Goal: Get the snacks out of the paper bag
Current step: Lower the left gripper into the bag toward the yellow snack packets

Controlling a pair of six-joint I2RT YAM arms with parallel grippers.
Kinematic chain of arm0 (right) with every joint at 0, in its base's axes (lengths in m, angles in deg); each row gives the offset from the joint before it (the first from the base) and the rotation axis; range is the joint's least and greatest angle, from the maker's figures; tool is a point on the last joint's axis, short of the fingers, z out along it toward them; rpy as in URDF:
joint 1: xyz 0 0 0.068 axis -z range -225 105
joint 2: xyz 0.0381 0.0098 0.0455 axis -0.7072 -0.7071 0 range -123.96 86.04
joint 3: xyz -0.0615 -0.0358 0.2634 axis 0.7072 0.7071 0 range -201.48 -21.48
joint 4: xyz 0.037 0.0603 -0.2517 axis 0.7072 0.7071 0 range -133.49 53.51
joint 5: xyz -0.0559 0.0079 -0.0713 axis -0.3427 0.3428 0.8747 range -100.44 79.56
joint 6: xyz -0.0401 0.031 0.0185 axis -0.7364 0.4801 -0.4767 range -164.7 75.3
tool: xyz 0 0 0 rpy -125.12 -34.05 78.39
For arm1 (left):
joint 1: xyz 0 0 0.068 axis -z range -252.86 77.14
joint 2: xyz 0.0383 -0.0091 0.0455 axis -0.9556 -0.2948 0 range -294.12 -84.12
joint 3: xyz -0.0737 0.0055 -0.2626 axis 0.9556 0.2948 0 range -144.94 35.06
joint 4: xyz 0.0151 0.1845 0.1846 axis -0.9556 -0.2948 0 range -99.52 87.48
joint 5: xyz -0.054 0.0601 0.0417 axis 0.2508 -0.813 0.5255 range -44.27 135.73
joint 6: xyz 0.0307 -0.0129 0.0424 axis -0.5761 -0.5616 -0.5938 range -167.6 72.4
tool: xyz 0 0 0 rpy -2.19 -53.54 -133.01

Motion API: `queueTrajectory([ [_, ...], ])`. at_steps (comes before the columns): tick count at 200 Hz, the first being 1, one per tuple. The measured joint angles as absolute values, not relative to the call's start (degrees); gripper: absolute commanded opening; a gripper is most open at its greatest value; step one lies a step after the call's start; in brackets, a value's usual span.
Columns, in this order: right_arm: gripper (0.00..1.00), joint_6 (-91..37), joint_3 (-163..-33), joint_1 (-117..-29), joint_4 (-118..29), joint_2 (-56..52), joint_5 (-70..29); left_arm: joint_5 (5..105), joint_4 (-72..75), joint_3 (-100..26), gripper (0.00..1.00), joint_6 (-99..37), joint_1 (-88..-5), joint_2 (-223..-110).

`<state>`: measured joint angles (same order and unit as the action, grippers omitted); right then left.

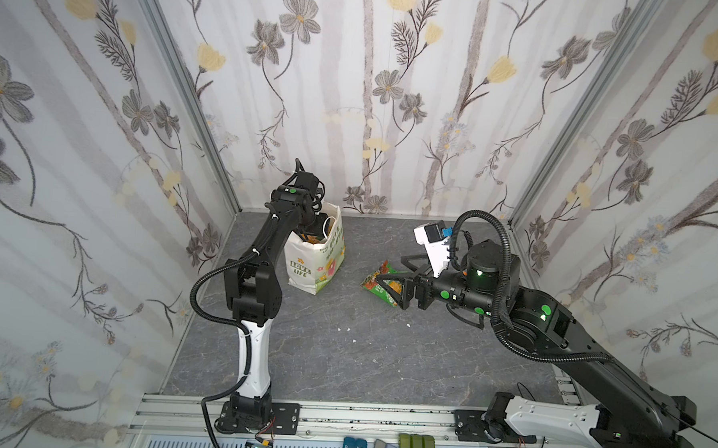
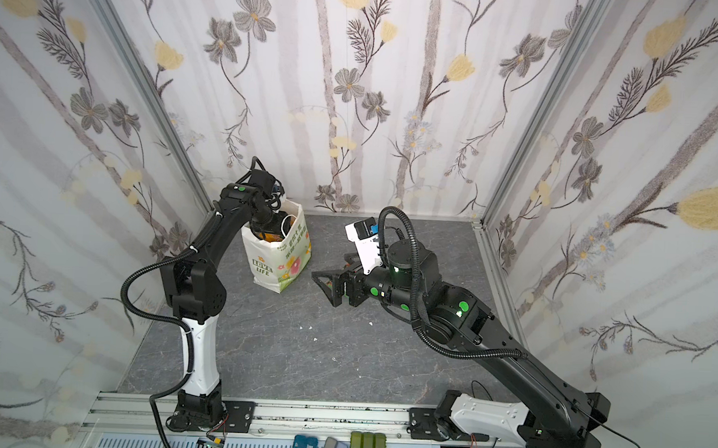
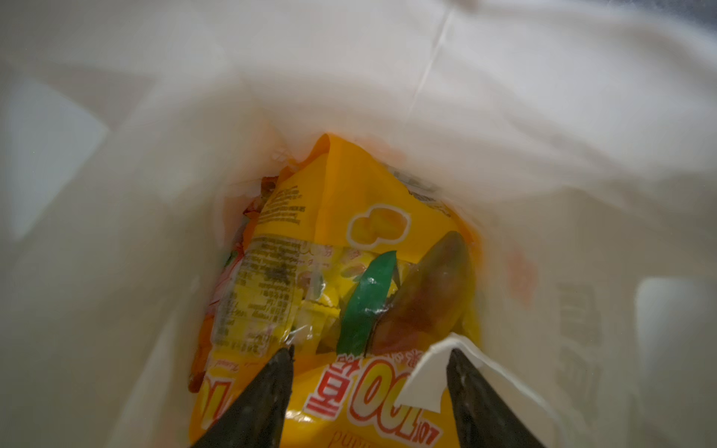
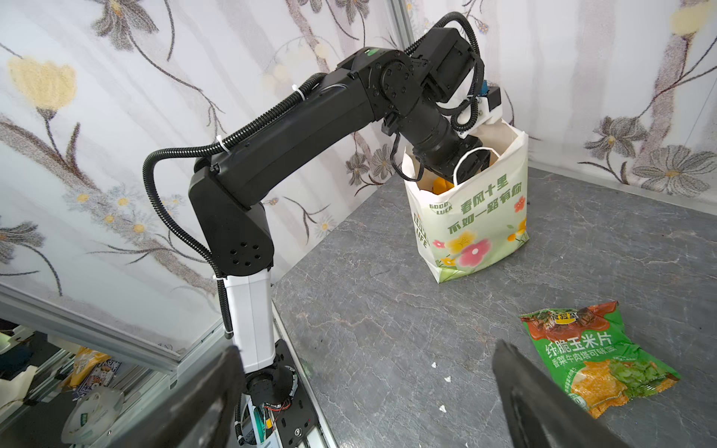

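The white paper bag (image 1: 313, 269) (image 2: 282, 267) (image 4: 477, 225) stands upright at the back left of the table. My left arm reaches down into its mouth, so the bag hides the left gripper in both top views. Inside, the left gripper (image 3: 370, 351) is open, its tips straddling a yellow snack packet (image 3: 349, 186); a white paper flap (image 3: 426, 376) touches one fingertip. Beside the yellow packet shows the edge of another packet (image 3: 229, 279). A green snack packet (image 1: 370, 283) (image 4: 593, 357) lies flat on the table. My right gripper (image 1: 389, 269) (image 2: 329, 265) (image 4: 366, 346) hovers open and empty beside it.
The grey stone tabletop (image 1: 343, 357) carries a few white crumbs (image 1: 346, 328). Patterned walls close in the back and both sides. Along the front runs a metal rail (image 1: 340, 415) with small blue, grey and green cases (image 1: 416, 443) below it.
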<state>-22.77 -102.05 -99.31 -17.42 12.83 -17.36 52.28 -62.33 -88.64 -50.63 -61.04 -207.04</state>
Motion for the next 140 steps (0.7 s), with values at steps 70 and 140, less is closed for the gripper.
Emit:
queueTrajectory([
  [70,0.99,-22.9,-102.05,-99.72,-17.4,11.87,-17.34,50.25,-57.74,-83.11,0.68,-51.72,-60.85,-207.65],
  [140,0.99,-22.9,-102.07,-100.01,-17.38,11.74,-17.34,49.57,-54.31,-82.3,0.41,-51.22,-60.85,-210.34],
])
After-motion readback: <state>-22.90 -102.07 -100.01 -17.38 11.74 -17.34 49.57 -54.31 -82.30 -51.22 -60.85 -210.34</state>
